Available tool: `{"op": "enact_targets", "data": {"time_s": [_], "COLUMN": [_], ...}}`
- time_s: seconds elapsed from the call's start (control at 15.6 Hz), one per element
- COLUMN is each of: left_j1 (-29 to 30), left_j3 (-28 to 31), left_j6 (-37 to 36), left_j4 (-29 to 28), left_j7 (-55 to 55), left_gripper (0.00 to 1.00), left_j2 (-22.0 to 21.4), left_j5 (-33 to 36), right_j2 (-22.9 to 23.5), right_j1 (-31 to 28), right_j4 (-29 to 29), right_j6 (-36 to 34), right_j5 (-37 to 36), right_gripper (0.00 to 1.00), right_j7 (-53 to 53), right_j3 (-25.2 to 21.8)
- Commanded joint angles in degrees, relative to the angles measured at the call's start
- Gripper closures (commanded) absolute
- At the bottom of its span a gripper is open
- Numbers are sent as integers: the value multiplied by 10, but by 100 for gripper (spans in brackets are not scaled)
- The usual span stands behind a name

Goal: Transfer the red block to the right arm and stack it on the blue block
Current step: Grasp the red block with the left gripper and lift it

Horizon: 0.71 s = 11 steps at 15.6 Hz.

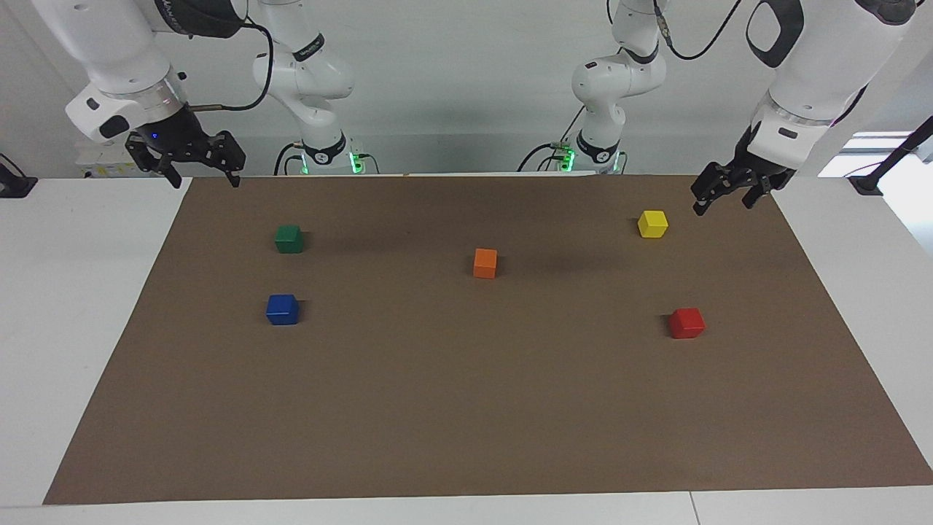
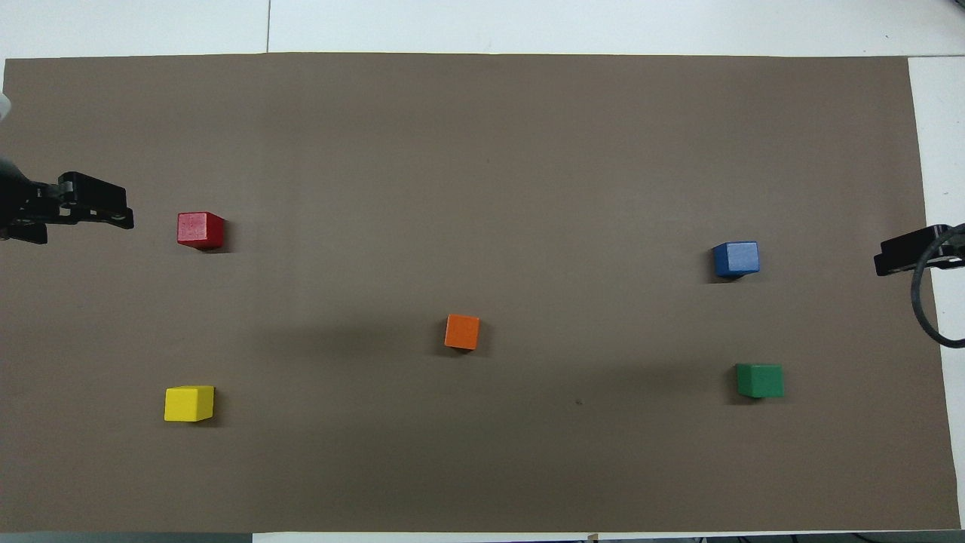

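Brown mat (image 1: 466,408) over white table (image 1: 80,306); left tool (image 1: 724,197), right tool (image 1: 200,169) both spread, empty.

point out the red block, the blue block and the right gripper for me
red block (image 1: 686,322), facing view, on its front face
blue block (image 1: 282,309), facing view, on its front face
right gripper (image 1: 198,168), facing view, midway between its fingertips

Left gripper (image 1: 723,198) raised, angled downward, fingers parted, empty. Right gripper (image 1: 200,171) raised, fingers spread wide, empty, blue light at base.
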Motion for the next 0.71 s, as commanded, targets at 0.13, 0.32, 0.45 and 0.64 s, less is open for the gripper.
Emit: {"op": "enact_targets", "data": {"time_s": [0.13, 0.32, 0.45, 0.64], "left_j1": [7, 28, 29, 32], "left_j3": [-1, -2, -2, 1], "left_j6": [-3, -7, 4, 117], "left_j4": [-19, -19, -51, -124], "left_j7": [25, 31, 10, 18], "left_gripper": [0, 0, 0, 0], "left_j2": [-18, -24, -37, -48], "left_j5": [-8, -9, -9, -9], "right_j2": [0, 0, -1, -2], "right_j1": [-9, -8, -6, -3], "right_j4": [7, 6, 5, 1], "right_j6": [-9, -8, -8, -8], "right_j5": [-11, -11, -11, -11], "right_gripper": [0, 0, 0, 0], "right_j7": [-9, -8, -7, -5], "right_j3": [6, 6, 6, 6]}}
